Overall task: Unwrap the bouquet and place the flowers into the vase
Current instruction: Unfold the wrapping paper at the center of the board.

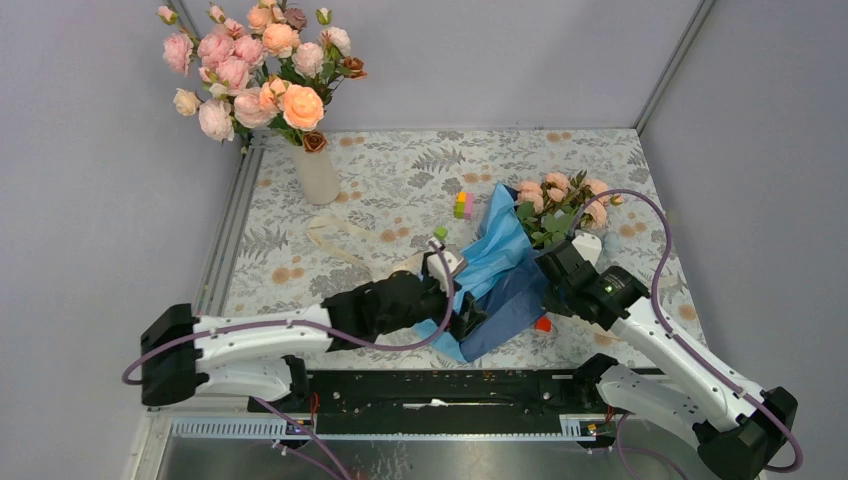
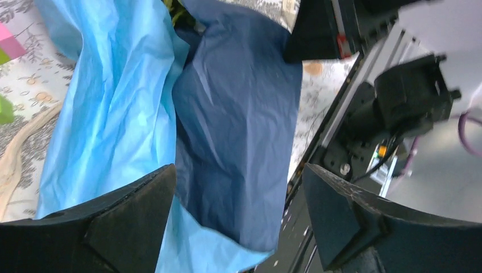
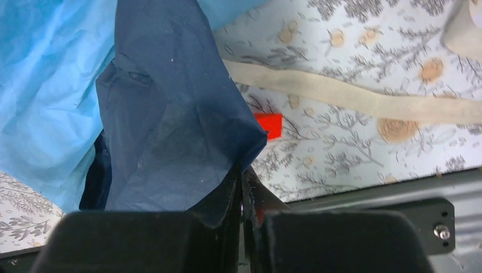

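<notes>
Right gripper (image 3: 243, 190): fingers are pinched on the navy paper edge of the crinkled blue-wrapped flower bouquet (image 1: 497, 275).
Left gripper (image 2: 239, 193): fingers are spread wide above that wrap.
Bouquet place: laid by the near edge of the floral-print table (image 1: 400, 170), right of centre.

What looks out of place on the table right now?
The cream ribbon lies loose on the table, off the bouquet. Small toy blocks sit scattered beside it, and a red block is partly hidden by the navy paper. Nothing looks spilled.

Vase (image 1: 318, 175) back-L — bouquet (image 1: 500, 270) ctr-R, blocks (image 1: 464, 205) just behind.
</notes>
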{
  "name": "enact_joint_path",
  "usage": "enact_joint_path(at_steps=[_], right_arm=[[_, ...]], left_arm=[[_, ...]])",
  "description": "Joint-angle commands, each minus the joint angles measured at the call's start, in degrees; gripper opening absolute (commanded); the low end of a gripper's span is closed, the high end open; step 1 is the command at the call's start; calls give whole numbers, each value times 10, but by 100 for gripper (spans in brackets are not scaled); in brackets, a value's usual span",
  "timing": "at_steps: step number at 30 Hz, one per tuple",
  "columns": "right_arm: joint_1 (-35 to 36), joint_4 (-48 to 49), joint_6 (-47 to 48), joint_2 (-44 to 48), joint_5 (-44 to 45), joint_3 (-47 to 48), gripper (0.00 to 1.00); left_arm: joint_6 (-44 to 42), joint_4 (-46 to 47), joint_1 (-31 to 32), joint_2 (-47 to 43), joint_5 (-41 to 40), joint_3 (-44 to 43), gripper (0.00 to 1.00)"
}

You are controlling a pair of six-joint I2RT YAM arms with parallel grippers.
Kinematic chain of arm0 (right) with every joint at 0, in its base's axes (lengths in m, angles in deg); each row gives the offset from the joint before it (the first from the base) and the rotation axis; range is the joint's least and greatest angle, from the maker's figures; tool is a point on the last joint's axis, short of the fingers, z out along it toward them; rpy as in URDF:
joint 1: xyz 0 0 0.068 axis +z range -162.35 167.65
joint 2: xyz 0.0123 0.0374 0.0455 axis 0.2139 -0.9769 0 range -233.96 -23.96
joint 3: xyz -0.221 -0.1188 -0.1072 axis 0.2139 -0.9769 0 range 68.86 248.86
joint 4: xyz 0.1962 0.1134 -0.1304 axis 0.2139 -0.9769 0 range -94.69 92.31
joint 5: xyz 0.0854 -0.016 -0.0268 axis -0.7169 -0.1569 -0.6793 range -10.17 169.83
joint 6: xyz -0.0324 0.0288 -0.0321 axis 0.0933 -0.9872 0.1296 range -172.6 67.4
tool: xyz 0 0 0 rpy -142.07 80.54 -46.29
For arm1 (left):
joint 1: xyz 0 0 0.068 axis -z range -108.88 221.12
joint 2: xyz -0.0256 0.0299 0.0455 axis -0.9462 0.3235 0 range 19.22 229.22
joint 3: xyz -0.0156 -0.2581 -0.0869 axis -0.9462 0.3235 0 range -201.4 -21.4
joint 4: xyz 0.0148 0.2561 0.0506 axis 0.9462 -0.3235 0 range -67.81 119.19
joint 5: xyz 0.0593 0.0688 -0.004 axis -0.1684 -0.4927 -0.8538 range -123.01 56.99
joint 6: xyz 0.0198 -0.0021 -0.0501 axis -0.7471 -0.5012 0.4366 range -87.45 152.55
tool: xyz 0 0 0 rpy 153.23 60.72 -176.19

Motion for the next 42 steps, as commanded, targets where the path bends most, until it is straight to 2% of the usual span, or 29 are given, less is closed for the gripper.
enact_joint_path(at_steps=[1,3,8,11,12,15,18,24,32,37,42], right_arm=[[3,-105,-49,12,14,26,6],[3,-119,-66,19,5,18,7],[3,-123,-92,47,3,-1,14],[3,-130,-98,61,12,8,26],[3,-131,-96,65,17,16,36],[3,-126,-77,70,21,43,53],[3,-93,-43,67,-1,76,59],[3,-2,9,35,-38,131,61],[3,98,42,-100,-71,136,54],[-31,124,37,-174,-89,98,47],[-68,125,-4,-176,-93,22,45]], left_arm=[[78,49,-8,94,25,-54,87],[98,118,-8,147,56,-52,85],[91,177,-7,245,125,-73,72],[71,188,-6,279,146,-76,65],[65,188,-6,287,149,-75,63],[42,185,-5,310,156,-74,60],[25,182,-4,328,169,-73,57],[-11,163,7,344,176,-75,58],[-29,140,9,337,156,-67,59],[-28,141,10,326,145,-59,59],[-17,146,11,309,129,-42,60]])
